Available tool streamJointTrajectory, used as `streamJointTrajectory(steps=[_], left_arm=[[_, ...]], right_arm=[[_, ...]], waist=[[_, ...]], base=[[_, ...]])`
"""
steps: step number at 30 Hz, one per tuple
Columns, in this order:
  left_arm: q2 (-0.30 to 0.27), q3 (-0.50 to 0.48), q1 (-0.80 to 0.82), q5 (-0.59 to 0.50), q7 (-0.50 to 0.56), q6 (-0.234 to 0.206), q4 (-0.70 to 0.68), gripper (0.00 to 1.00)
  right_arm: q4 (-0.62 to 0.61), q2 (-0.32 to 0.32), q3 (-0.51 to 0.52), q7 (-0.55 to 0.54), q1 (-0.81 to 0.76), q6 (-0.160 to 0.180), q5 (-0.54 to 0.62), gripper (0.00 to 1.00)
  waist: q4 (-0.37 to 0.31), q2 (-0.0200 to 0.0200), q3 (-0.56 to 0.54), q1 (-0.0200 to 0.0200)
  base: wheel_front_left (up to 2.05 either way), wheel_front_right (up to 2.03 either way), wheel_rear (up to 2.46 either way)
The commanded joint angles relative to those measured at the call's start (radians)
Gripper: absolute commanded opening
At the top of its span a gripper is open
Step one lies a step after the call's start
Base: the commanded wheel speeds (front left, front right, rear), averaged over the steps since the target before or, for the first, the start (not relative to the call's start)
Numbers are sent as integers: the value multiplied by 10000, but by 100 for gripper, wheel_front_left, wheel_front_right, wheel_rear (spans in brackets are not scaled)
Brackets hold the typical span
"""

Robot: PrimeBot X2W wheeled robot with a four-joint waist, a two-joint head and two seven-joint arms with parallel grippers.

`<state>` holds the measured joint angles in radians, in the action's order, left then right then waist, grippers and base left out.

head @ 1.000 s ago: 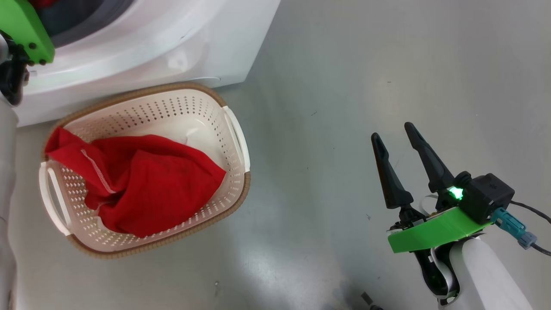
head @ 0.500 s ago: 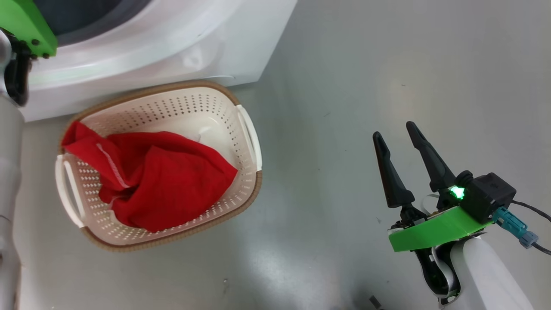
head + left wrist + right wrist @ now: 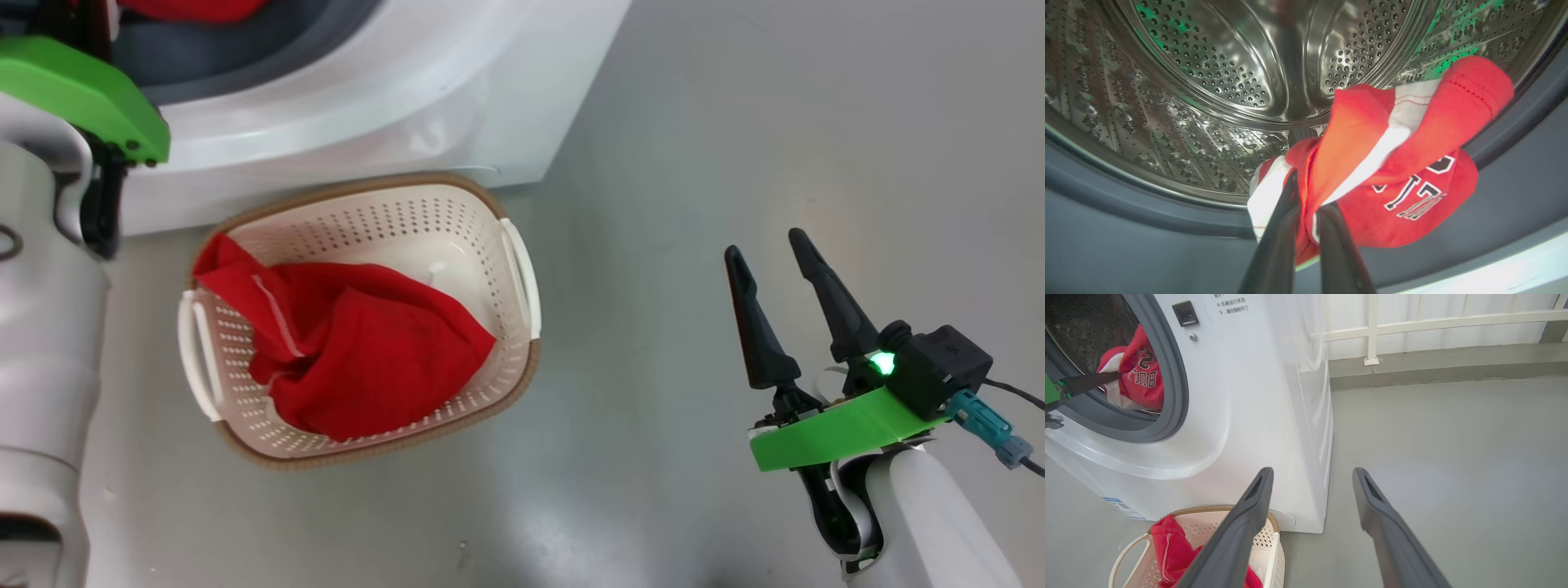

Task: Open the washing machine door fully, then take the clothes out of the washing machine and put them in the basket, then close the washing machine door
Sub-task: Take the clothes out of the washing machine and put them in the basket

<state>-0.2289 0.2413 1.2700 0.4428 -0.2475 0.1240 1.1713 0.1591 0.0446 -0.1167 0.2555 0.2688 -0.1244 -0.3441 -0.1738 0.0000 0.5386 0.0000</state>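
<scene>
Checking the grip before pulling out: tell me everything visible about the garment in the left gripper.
The red jersey is soft, bunched fabric with white trim and dark, white-edged lettering. The left gripper is shut on a fold near its white edge, and it hangs at the mouth of the drum, ringed by the grey gasket.

Left gripper (image 3: pixel 1308 196) is seen clamped on a red garment (image 3: pixel 1404 192), fingers nearly touching, rising from bottom centre of the left wrist view. Left forearm (image 3: pixel 45 343) is stretched up the left edge of the head view. Right gripper (image 3: pixel 763 243) is held open at lower right, fingers spread and angled up-left, nothing gripped.
</scene>
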Motion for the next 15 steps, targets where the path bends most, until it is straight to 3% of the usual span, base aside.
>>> streamJointTrajectory(steps=[1,15], left_arm=[[-381,-180,-226,86,-113,43,-399,0],[-435,-923,-2740,322,-141,-39,-3589,0]], right_arm=[[-212,56,-153,63,-198,-63,112,100],[-117,56,41,63,-343,-63,288,100]], waist=[[248,0,-253,0],[605,0,-1195,0]], base=[[0,0,0],[0,0,0]])
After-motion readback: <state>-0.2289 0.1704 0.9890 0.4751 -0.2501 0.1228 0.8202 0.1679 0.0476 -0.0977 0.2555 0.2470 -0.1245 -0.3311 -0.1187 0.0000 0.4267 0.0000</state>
